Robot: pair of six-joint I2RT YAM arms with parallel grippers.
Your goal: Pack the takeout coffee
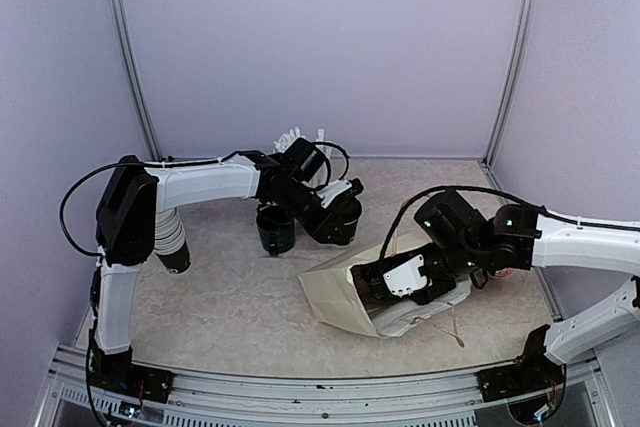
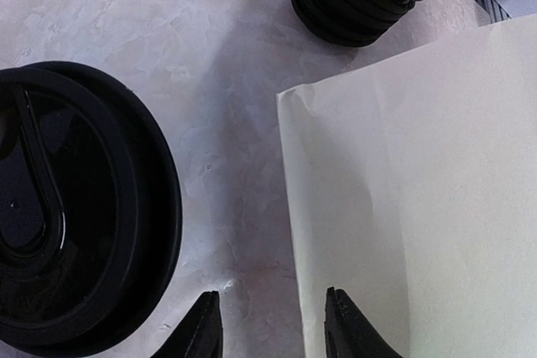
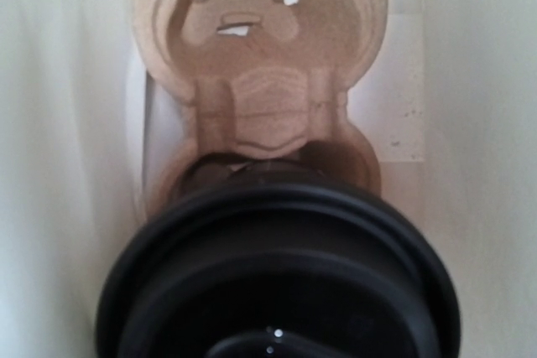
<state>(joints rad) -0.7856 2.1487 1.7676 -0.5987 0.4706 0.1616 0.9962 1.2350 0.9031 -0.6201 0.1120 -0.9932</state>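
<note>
- Top view: your right pincer (image 1: pixel 390 285) reaches into the paper bag (image 1: pixel 325 292) lying on the bench (image 1: pixel 220 297); enter level.
- Left wrist: your left pincer (image 2: pixel 273 333) is released and empty beside the bag's edge; pin that edge.
- Right wrist: the lidded takeout cup (image 3: pixel 277 282) faces the pulp carrier (image 3: pixel 260 81) inside the bag. I cannot tell whether it is grasped. Centre it over the near well.

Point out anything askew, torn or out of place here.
The paper bag lies on its side, not upright. Inside it, the pulp carrier has a ragged-edged hole at its far end, possibly a tear. No spill shows around the lidded cup.
</note>
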